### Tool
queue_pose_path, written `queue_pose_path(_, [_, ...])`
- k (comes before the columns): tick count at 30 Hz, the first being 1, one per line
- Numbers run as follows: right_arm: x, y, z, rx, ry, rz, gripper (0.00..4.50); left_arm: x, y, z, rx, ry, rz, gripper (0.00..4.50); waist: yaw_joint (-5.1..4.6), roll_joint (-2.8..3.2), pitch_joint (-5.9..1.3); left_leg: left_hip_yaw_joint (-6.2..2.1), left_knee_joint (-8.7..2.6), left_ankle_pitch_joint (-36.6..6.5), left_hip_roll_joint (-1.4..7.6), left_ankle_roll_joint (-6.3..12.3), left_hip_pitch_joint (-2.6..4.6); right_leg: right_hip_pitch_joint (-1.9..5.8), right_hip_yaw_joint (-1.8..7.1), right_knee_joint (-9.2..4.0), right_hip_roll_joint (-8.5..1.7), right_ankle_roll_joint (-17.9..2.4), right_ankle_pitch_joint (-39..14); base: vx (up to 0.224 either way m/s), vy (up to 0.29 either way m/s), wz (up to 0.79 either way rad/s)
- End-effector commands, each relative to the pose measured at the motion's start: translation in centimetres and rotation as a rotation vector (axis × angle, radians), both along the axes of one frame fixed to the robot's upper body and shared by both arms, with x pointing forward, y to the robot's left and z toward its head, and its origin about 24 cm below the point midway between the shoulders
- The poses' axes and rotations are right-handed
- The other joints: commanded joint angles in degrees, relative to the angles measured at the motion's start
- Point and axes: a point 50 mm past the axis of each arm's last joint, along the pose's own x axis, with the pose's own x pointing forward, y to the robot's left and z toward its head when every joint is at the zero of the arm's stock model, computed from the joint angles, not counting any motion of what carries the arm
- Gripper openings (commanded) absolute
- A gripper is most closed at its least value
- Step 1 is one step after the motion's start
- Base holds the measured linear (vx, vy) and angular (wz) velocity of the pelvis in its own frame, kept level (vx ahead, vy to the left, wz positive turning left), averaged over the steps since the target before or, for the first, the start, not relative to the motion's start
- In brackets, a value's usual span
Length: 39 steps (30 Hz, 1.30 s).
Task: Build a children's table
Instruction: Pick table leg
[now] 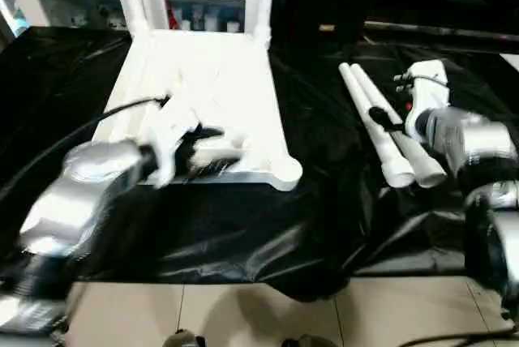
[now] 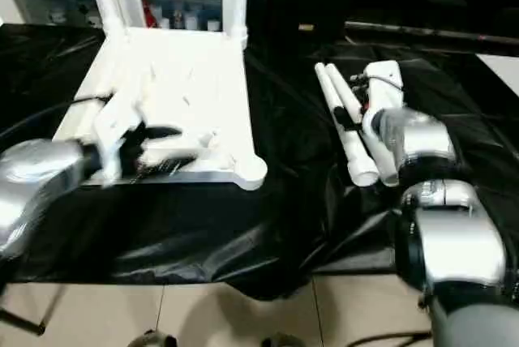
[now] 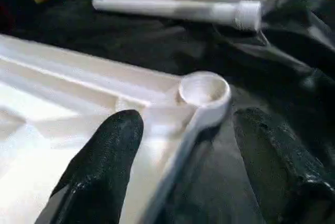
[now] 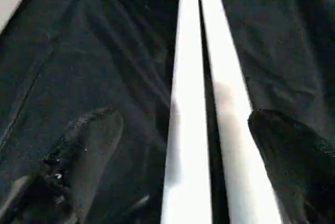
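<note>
The upturned tabletop is lying toward the counter's left side, two legs lying side by side toward its right. The left claw is gaping over the tabletop's near edge, left of the near-right corner socket; the right claw is spreading wide above both legs.

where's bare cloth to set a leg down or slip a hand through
Bare black cloth lies between the tabletop and the two loose legs, and along the front edge. It is crowded at the near corner socket, just beyond the left gripper, and where the open right gripper straddles the legs.
</note>
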Motion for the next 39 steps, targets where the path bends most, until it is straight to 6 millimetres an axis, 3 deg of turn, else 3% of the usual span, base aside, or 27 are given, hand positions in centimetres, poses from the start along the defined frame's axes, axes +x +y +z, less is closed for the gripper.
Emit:
queue_pose_path(1, [0.0,-1.1,0.8,-0.056,0.033,-0.042,4.45,-1.2,-0.1,1.5,-0.001,-0.003,-0.057,3.29,0.38,0.81,-2.67,-0.47,-3.71,-13.21,1.00,-2.00,1.22,2.12,2.29,-3.54,-1.76,-13.56,-6.79,0.000,0.000,0.00])
queue_pose_path(3, [0.1,-1.1,1.0,-0.058,0.031,-0.049,4.45,-1.4,0.0,1.7,0.002,0.000,-0.062,3.29,0.51,0.73,-2.71,-0.50,-3.68,-15.29,1.06,-2.50,1.37,2.29,2.33,-3.58,-1.89,-13.17,-9.59,0.000,0.000,0.00])
queue_pose_path(6, [0.2,-1.5,1.6,-0.065,0.037,-0.093,4.45,-2.5,0.9,2.7,0.042,0.019,-0.073,3.29,0.73,0.93,-0.76,-0.76,-4.16,-21.10,1.09,-3.88,1.64,1.26,2.45,-4.31,-2.02,-10.69,-18.28,0.000,0.000,0.00])
queue_pose_path(8, [0.2,-1.7,1.8,-0.072,0.031,-0.104,4.45,-2.8,1.1,3.0,0.054,0.023,-0.072,3.29,0.77,0.91,-0.58,-0.80,-4.18,-20.76,1.03,-4.09,1.57,1.30,2.49,-4.37,-2.07,-10.15,-18.94,0.000,0.000,0.00])
queue_pose_path(10, [0.3,-1.7,2.0,-0.059,0.032,-0.109,4.45,-3.1,1.3,3.3,0.064,0.031,-0.067,3.29,0.68,0.74,0.68,-0.93,-4.53,-20.73,1.06,-4.18,1.34,0.99,2.60,-4.48,-2.04,-9.74,-19.05,0.000,0.000,0.00])
queue_pose_path(12, [0.2,-1.7,2.1,-0.052,0.041,-0.107,4.45,-3.3,1.5,3.4,0.071,0.041,-0.066,3.29,0.63,0.67,0.56,-0.93,-4.42,-19.28,1.00,-4.02,1.24,1.25,2.61,-4.23,-2.05,-10.01,-17.35,0.000,0.000,0.00])
queue_pose_path(13, [0.2,-1.7,2.1,-0.032,0.054,-0.111,4.45,-3.7,1.6,3.6,0.082,0.055,-0.068,3.29,0.60,0.54,0.61,-0.86,-4.31,-15.80,0.94,-3.39,0.74,1.55,2.65,-3.67,-2.02,-10.72,-13.47,0.000,0.000,0.00])
queue_pose_path(14, [0.2,-1.7,2.1,-0.032,0.054,-0.111,4.45,-3.7,1.6,3.6,0.082,0.055,-0.068,3.29,0.60,0.60,1.01,-0.79,-4.25,-13.65,0.86,-2.72,0.45,1.42,2.65,-3.48,-1.88,-11.23,-11.25,0.000,0.000,0.00])
queue_pose_path(16, [0.1,-1.7,1.9,-0.018,0.064,-0.108,4.45,-4.0,1.5,3.9,0.086,0.064,-0.074,3.29,0.65,0.59,1.41,-0.56,-4.07,-11.81,0.93,-1.99,0.56,1.25,2.76,-3.36,-1.84,-12.27,-8.84,0.000,0.000,0.00])
queue_pose_path(17, [0.1,-1.6,1.8,-0.004,0.069,-0.104,4.45,-4.3,1.5,4.0,0.086,0.071,-0.077,3.29,0.72,0.71,2.35,-0.54,-4.19,-10.86,0.89,-1.65,0.29,1.03,2.79,-3.32,-1.85,-12.79,-7.58,0.000,0.000,0.00])
queue_pose_path(18, [0.1,-1.5,1.7,0.007,0.076,-0.096,4.45,-4.4,1.5,4.1,0.086,0.074,-0.077,3.29,0.70,0.71,2.37,-0.48,-4.12,-10.53,0.86,-1.54,0.31,1.13,2.81,-3.20,-1.82,-13.09,-7.00,0.000,0.000,0.00])
queue_pose_path(19, [0.0,-1.3,1.5,0.015,0.084,-0.084,4.45,-4.6,1.5,4.2,0.086,0.077,-0.077,3.29,0.73,0.62,2.30,-0.48,-3.90,-7.62,0.86,-0.84,0.14,1.42,2.81,-2.67,-1.81,-13.94,-3.36,0.000,0.000,0.00])
queue_pose_path(22, [-0.1,-1.1,1.2,0.022,0.102,-0.060,4.45,-4.8,1.5,4.4,0.089,0.084,-0.073,3.29,0.77,0.50,2.89,-0.27,-3.54,-2.41,0.74,1.47,-0.26,1.50,2.80,-2.10,-1.57,-15.98,2.91,0.000,0.000,0.00])
queue_pose_path(25, [-0.1,-1.0,1.1,0.021,0.122,-0.036,4.45,-4.9,1.6,4.6,0.091,0.086,-0.070,3.29,0.84,0.45,3.68,-0.08,-3.62,-2.48,0.92,2.24,-0.12,1.47,2.91,-2.25,-1.71,-17.05,2.26,0.000,0.000,0.00])
queue_pose_path(26, [-0.1,-0.9,1.1,0.024,0.124,-0.035,4.19,-4.9,1.6,4.7,0.090,0.087,-0.068,3.29,0.88,0.57,3.94,-0.09,-3.69,-3.14,1.07,1.85,-0.01,1.44,2.93,-2.34,-1.88,-17.19,0.79,0.000,0.000,0.00])
queue_pose_path(29, [-0.2,-1.0,1.2,0.036,0.131,-0.046,4.06,-5.0,1.5,4.8,0.088,0.092,-0.070,3.29,0.82,0.38,4.53,-0.11,-3.92,-4.68,1.19,0.38,0.19,1.42,3.03,-2.59,-2.11,-16.78,-2.32,0.000,0.000,0.00])
queue_pose_path(35, [-0.4,-1.4,1.4,0.060,0.149,-0.064,3.60,-5.3,1.5,4.9,0.093,0.111,-0.083,3.29,0.80,0.26,5.02,-0.12,-4.09,-5.22,1.19,-1.44,0.42,1.38,3.13,-2.58,-2.11,-16.13,-2.60,0.000,0.000,0.00])
queue_pose_path(39, [-0.5,-1.7,1.4,0.055,0.157,-0.067,3.26,-5.4,1.5,4.8,0.100,0.124,-0.092,3.29,0.76,0.18,5.07,-0.08,-4.06,-4.56,1.14,-1.47,0.37,1.46,3.18,-2.53,-2.13,-16.22,-1.55,0.000,0.000,0.00])
